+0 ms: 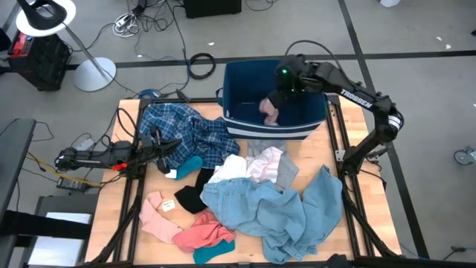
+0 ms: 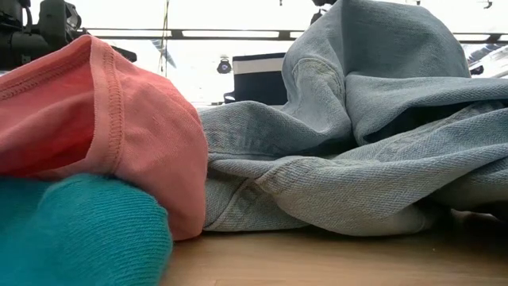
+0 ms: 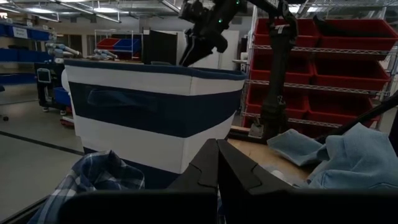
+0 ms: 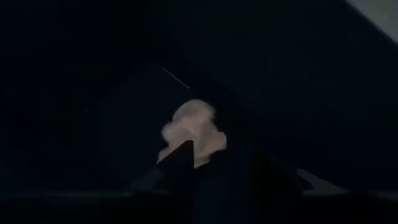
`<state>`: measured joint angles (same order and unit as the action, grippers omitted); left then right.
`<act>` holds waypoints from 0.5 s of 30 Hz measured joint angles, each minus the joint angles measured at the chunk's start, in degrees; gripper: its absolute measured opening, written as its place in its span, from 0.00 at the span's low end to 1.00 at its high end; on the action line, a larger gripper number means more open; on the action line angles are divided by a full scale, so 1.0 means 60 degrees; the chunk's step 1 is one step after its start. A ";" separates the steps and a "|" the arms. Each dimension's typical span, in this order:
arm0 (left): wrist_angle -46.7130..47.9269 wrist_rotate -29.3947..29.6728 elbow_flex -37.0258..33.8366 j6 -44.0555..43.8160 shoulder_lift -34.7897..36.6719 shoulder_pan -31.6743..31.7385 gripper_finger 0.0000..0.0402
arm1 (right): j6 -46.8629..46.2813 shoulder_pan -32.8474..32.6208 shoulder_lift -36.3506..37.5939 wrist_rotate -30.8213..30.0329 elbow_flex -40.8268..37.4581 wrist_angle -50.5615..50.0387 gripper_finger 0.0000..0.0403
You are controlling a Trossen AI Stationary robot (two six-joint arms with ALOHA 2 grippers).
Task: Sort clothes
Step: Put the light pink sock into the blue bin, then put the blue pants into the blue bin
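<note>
My right gripper (image 1: 277, 99) is over the dark blue bin (image 1: 245, 78) at the table's far middle, pointing down into it. Its fingers stand apart in the right wrist view (image 4: 217, 168). A small pink piece (image 1: 268, 110) lies or hangs inside the bin just beyond the fingertips (image 4: 189, 132). My left gripper (image 1: 169, 147) waits shut (image 3: 217, 165) over the near edge of the blue plaid shirt (image 1: 182, 126). The light blue garment (image 1: 260, 208) lies spread on the table's near half.
White (image 1: 230, 170), grey (image 1: 286, 173) and black (image 1: 192, 195) pieces lie mid-table. Pink pieces (image 1: 204, 234) and teal socks (image 1: 212, 253) lie near the front left. The bin (image 3: 143, 112) has white and blue striped walls. Cables, a lamp stand (image 1: 93, 74) and red shelf bins (image 3: 348, 56) are beyond the table.
</note>
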<state>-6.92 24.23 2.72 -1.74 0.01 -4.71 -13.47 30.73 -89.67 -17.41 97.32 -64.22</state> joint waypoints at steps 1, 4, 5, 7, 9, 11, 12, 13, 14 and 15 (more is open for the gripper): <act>-0.0004 -0.0004 0.0000 0.0000 0.0000 0.0004 0.01 | 0.0000 -0.0001 -0.0013 0.0018 0.0000 0.0013 0.38; -0.0001 -0.0001 0.0002 0.0000 0.0000 0.0001 0.01 | 0.0004 -0.0001 0.0000 0.0025 0.0000 0.0075 0.42; -0.0003 -0.0003 0.0000 0.0000 0.0000 0.0001 0.01 | 0.0004 -0.0001 0.0014 0.0025 0.0000 0.0090 0.43; -0.0004 -0.0004 0.0000 0.0000 0.0000 0.0002 0.01 | 0.0011 -0.0005 0.0064 0.0037 0.0000 0.0078 0.45; -0.0004 -0.0004 0.0000 0.0000 0.0000 0.0003 0.01 | 0.0151 -0.0013 0.0173 0.0262 0.0000 -0.0001 0.46; 0.0000 -0.0004 0.0000 0.0000 0.0000 0.0004 0.01 | 0.0405 -0.0049 0.0322 0.0618 0.0000 -0.0020 0.47; -0.0004 -0.0003 0.0000 0.0000 0.0000 0.0000 0.01 | 0.0432 -0.0107 0.0403 0.0689 0.0000 -0.0022 0.47; -0.0004 0.0000 0.0000 0.0000 0.0000 0.0000 0.01 | 0.0436 -0.0193 0.0504 0.0732 0.0000 -0.0024 0.47; -0.0002 -0.0002 0.0000 0.0000 0.0000 0.0004 0.01 | 0.0457 -0.0283 0.0617 0.0795 0.0000 -0.0029 0.47; 0.0000 -0.0003 0.0000 0.0000 0.0000 0.0000 0.01 | 0.0470 -0.0382 0.0733 0.0900 0.0000 -0.0040 0.47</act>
<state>-6.92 24.21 2.72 -1.74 0.01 -4.71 -10.66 28.43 -85.28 -12.01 97.32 -64.45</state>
